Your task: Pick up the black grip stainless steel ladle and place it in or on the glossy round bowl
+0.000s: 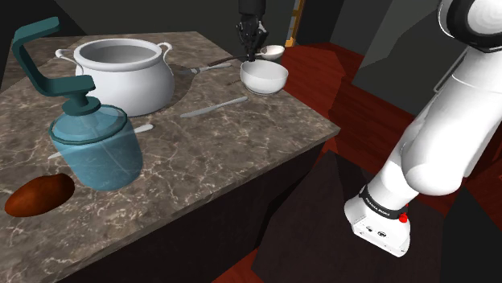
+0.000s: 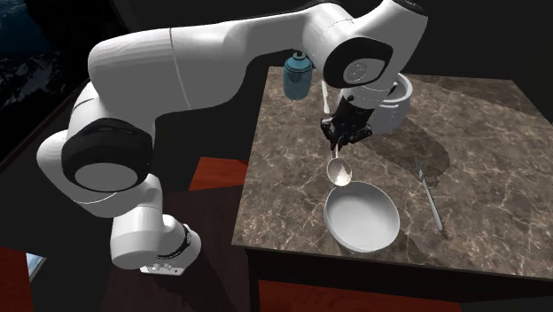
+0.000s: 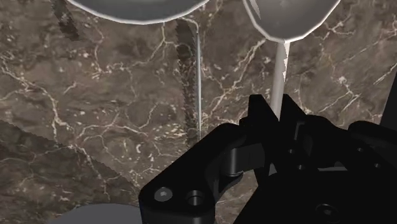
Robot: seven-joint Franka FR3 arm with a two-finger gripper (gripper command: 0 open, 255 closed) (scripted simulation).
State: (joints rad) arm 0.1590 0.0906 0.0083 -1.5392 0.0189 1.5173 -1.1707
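Silvery ladle [image 2: 339, 170] in grip of end effector [image 2: 345, 140], beside bowl [image 2: 372, 229].

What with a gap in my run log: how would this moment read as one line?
phase: carry | pincer: shut on ladle handle | ladle: cup down, beside bowl, not in it

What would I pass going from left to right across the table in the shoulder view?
A brown oval lump → teal jug with a big handle → white pot → grey knife → white bowl.
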